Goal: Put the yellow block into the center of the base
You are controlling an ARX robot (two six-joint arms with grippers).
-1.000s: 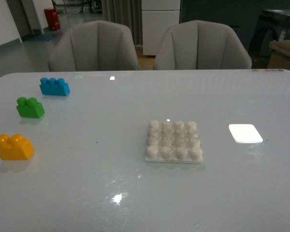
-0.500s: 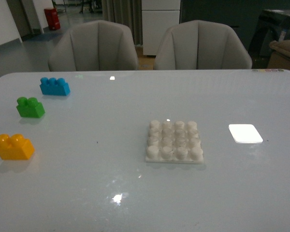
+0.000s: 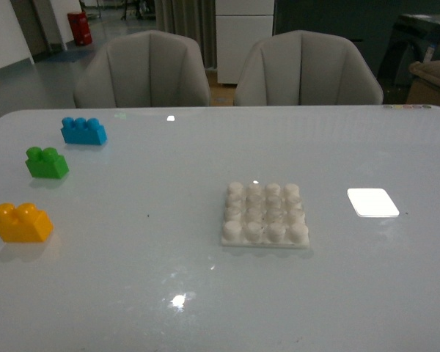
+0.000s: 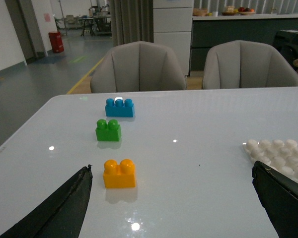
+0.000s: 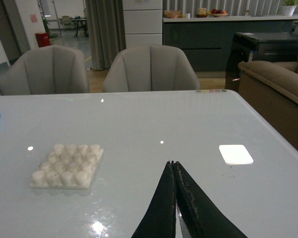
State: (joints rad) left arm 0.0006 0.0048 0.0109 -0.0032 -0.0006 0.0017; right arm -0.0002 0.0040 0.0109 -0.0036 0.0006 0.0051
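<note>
1. Here we go: neither arm shows in the front view, so we read the wrist cameras. The left gripper (image 4: 171, 198) has its jaws spread wide, nothing between them. The right gripper (image 5: 172, 164) has its fingers pressed together, holding nothing.
2. The yellow block (image 3: 22, 222) sits upright on the glossy table (image 3: 154, 293), studs up, untouched. It is well out at 9 o'clock from the base (image 3: 265, 214), near the table's left edge.
3. The green brick (image 3: 46, 163) is at about 1 o'clock from the yellow one, and the blue brick (image 3: 83, 131) lies beyond it on the same line. Both stand apart from our target, so there is room to come in.
4. The base lies flat with all its studs bare, and a white glowing rectangle (image 3: 372, 202) is at 3 o'clock from it.
5. We judge the block light, hollow and stiff, so a firm pinch should not deform it. The smooth sides look slippery, and on this shiny top a nudge could send it skating.
6. Our pick is to clamp the two long flat sides, low and centred, below the studs. That leaves the underside free to seat on the base's middle studs.
7. The base looks light too, so pressing down off-centre could tip or slide it.
</note>
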